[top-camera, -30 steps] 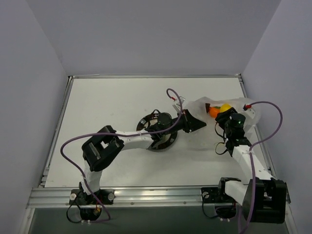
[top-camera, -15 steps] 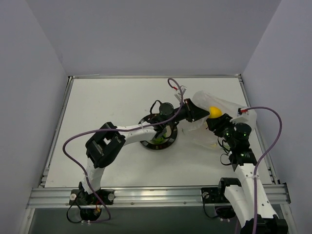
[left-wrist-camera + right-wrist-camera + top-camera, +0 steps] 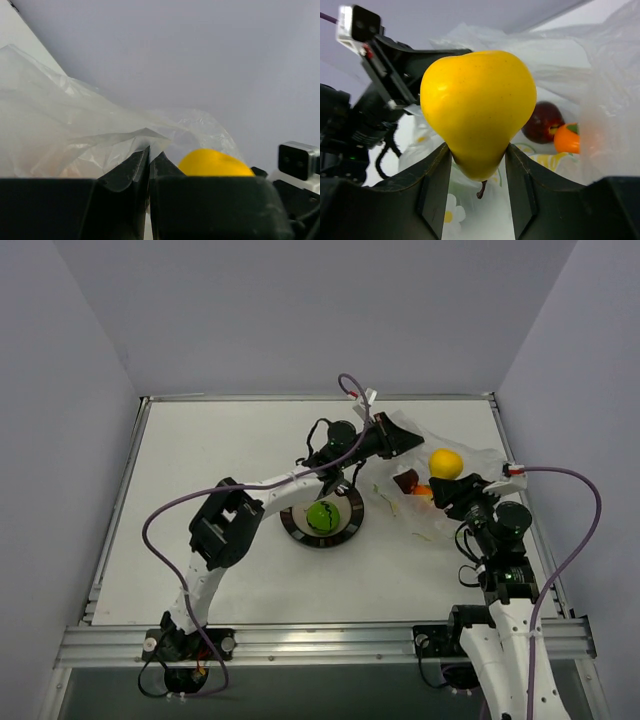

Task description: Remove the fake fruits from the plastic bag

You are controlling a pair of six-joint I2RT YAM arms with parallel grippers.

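My right gripper (image 3: 452, 480) is shut on the yellow pear (image 3: 446, 462) and holds it raised above the plastic bag (image 3: 428, 512); in the right wrist view the yellow pear (image 3: 479, 107) sits between the fingers (image 3: 436, 187). An orange fruit (image 3: 567, 138) and a dark red fruit (image 3: 544, 122) lie in the bag (image 3: 610, 95) below it. My left gripper (image 3: 405, 440) is shut on the bag's far edge and holds it up; the left wrist view shows the plastic (image 3: 75, 130) pinched at the fingertips (image 3: 141, 160). The green ball (image 3: 321, 515) lies on the metal plate (image 3: 290, 527).
The plate stands mid-table, left of the bag. The table's back edge (image 3: 320, 397) runs just behind the left gripper, and the right edge (image 3: 520, 480) lies close to the bag and the right arm.
The right gripper has lifted the yellow pear up out of the bag. The left gripper has moved back and up with the bag's edge, uncovering the plate and green ball.
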